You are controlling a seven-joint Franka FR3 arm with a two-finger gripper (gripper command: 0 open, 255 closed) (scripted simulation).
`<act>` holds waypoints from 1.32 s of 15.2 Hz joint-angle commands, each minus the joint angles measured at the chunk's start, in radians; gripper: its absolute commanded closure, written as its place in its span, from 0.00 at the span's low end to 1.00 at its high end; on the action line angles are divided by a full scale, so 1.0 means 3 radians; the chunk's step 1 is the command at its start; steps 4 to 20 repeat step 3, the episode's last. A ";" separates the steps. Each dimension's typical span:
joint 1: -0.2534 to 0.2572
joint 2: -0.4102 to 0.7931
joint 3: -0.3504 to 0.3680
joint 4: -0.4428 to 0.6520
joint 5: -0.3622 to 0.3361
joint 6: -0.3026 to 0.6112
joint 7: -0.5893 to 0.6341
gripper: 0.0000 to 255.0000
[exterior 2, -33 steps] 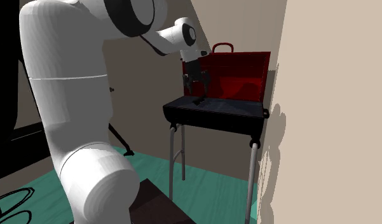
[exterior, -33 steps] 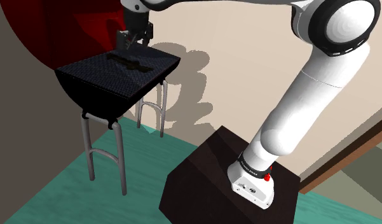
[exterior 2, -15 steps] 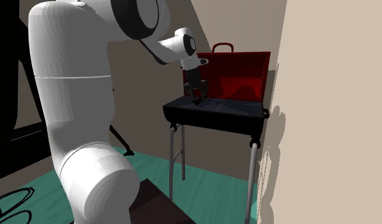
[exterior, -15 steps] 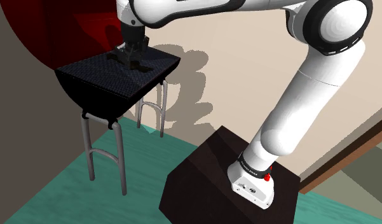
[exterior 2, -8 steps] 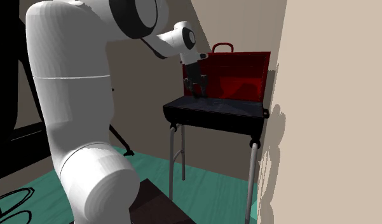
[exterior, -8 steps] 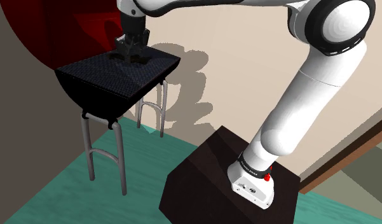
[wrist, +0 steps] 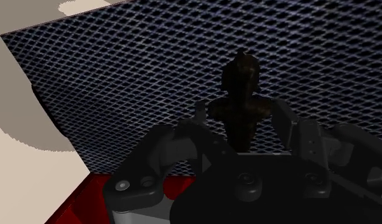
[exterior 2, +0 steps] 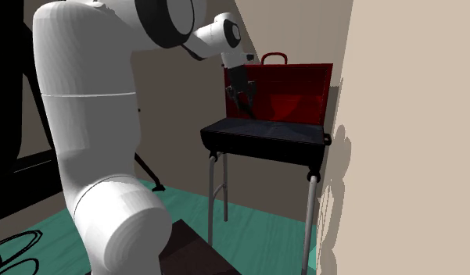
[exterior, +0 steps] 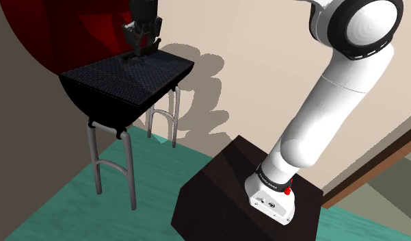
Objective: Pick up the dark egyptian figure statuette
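A: Container situ?

B: Black grill tub on metal legs, approx 10 o'clock from the stand in shoulder view. A mesh grate covers the tub's top. The red lid stands open behind it, at 3 o'clock of the gripper in 2nd ext view.

A: & the statuette?

B: The dark statuette sits btwn the fingers, pinched on both sides at its wide middle part, so the gripper is clamped on it. It hangs over the grate's far part, near the lid. In 2nd ext view a gap shows btwn it & the grate.

A: Which way does it pt?

B: Long axis runs crosswise to the line btwn the two fingers. Head end sticks out past the fingertips, away from the hand. The other end is hidden behind the gripper body. Level or hanging: can't tell.
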 commanded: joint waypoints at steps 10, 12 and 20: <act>0.0004 0.0012 0.0003 0.0113 0.0001 -0.0102 -0.0019 1.00; 0.0004 0.0012 0.0003 0.0113 0.0001 -0.0102 -0.0019 1.00; 0.0004 0.0012 0.0003 0.0113 0.0001 -0.0102 -0.0019 1.00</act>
